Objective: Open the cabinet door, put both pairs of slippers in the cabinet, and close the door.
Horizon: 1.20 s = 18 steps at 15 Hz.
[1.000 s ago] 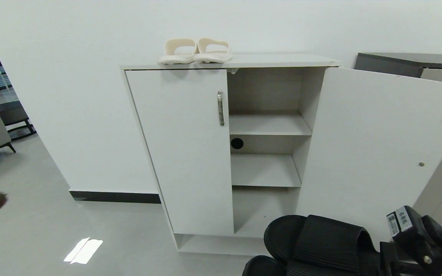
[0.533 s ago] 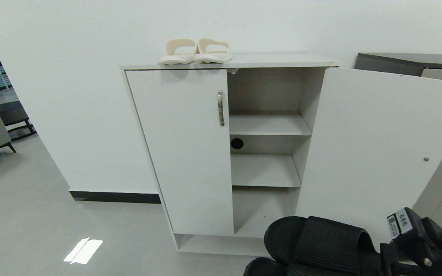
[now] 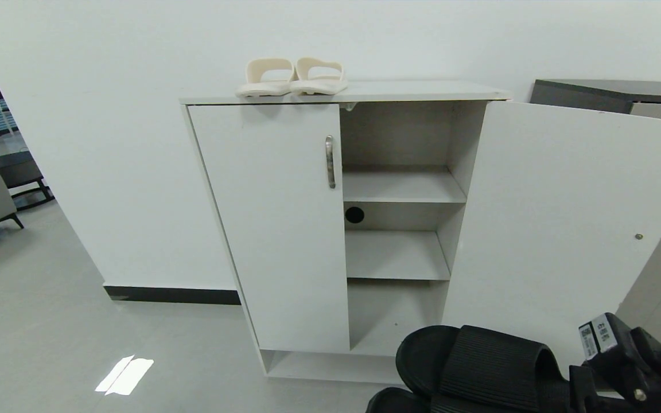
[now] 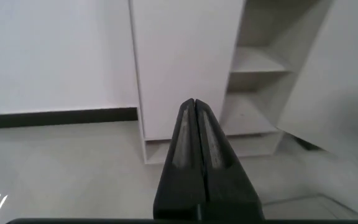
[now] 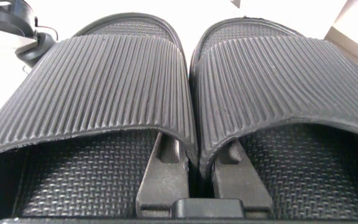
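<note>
R gripper (image 5: 196, 152) clamped on black slippers (image 5: 185, 81): one finger inside each, ribbed straps, pair side by side. L gripper (image 4: 194, 112) pressed tight together, low, facing the cabinet (image 3: 365, 92). Ahead of R gripper: bare shelves (image 3: 399, 186). Open right door (image 3: 560, 218) just beyond pair; left door (image 3: 273, 223) closed. Well above, beige slippers (image 3: 291, 77) on cabinet top.

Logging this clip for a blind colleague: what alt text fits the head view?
A white cabinet stands against a wall, right door swung open on its shelves, left door shut. Cream slippers sit on top; the right claw holds black slippers low in front.
</note>
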Tool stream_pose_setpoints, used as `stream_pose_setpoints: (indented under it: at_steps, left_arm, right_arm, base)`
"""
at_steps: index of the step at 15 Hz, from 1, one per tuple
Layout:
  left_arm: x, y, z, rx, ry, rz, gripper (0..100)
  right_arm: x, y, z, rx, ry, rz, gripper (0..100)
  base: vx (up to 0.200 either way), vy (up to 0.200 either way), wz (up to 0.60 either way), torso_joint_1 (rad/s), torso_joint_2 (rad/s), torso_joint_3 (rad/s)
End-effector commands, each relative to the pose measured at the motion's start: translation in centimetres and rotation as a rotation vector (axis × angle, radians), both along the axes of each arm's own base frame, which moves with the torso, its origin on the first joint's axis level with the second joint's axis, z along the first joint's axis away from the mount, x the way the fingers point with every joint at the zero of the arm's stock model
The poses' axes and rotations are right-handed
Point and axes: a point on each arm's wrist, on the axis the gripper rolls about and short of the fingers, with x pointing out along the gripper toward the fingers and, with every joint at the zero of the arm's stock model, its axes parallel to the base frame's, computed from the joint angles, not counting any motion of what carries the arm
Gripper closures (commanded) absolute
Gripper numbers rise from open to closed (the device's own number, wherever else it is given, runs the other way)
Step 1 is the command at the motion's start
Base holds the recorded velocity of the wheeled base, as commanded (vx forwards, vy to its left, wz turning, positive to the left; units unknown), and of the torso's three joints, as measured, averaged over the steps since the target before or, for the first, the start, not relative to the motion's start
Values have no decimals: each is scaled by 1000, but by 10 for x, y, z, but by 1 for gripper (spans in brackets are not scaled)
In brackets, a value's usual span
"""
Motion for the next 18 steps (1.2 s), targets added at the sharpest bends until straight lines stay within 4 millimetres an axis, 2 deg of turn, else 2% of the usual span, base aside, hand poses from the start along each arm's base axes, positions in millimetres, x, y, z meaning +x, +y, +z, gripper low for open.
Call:
stream_pose_setpoints:
  at_steps: [1,5,7,12,15,16,18]
  left_arm:
    - [0,2,-1,11,9,80,100]
    - [4,-1,-1,55,58,206,100]
    - [-6,-3,-3,47,-75,126,100]
    - [-7,-4,-3,51,-85,60,100]
    - [-7,-4,-3,26,-83,62,100]
    - [-7,-4,-3,40,-83,62,100]
    - [-7,-3,-3,7,-80,106,100]
  right_arm:
    - [0,0,0,0,-1,0,100]
    - [0,0,-1,-2,2,0,100]
    - [0,0,-1,-2,1,-2,100]
    - [7,7,-1,-10,21,-27,100]
    - [21,27,-10,-16,135,-210,100]
    - [28,37,-18,-32,172,-323,100]
    - [23,55,-25,5,226,-423,100]
  base:
    - [0,0,0,0,0,0]
    - [0,0,0,0,0,0]
    - [0,0,0,0,0,0]
    - [0,0,0,0,0,0]
    - [0,0,0,0,0,0]
    - [0,0,0,0,0,0]
    - [0,0,0,0,0,0]
